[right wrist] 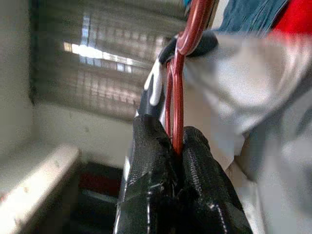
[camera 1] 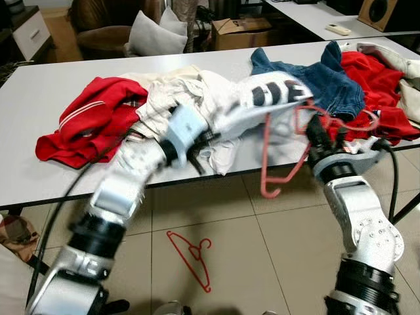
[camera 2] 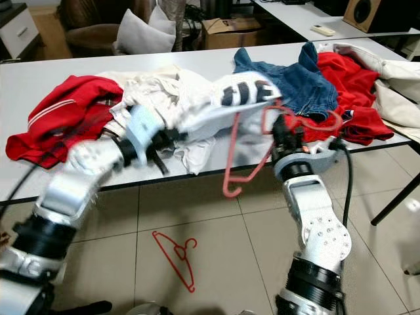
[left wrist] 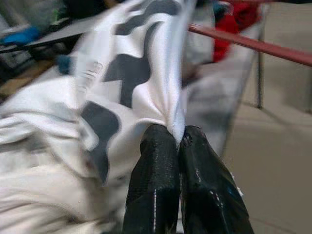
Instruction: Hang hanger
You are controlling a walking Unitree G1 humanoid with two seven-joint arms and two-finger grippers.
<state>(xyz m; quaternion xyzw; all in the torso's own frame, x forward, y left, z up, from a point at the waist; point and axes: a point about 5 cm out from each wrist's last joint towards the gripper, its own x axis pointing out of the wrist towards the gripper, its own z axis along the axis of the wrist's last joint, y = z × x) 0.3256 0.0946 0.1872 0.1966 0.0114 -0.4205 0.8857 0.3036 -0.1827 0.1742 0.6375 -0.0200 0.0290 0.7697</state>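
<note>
1. Grippers both busy at the front edge of the white table (camera 1: 39,98): right gripper (right wrist: 176,146) has its fingers pinched tight on the wire of the red hanger (camera 1: 283,154), gripped near the hook so the frame dangles below the table edge.
2. Left gripper (left wrist: 176,141) is closed on a fold of the white shirt with dark lettering (camera 1: 269,95), lifting that fabric up off the pile toward the hanger, probably to feed the hanger into the garment.
3. Hanger sits between the two arms, partly tucked under the raised shirt; how far inside it is, cannot tell, left arm is blurred.
4. Second red hanger (camera 1: 190,256) lies on the tiled floor (camera 1: 289,262) under the table edge, untouched.
5. Clothes pile on the table: red garment (camera 1: 85,118) on the left, blue jeans (camera 1: 328,82) and more red clothing (camera 1: 374,79) on the right.
6. Judgement: shirt not yet seated on the hanger, task looks mid-way.
</note>
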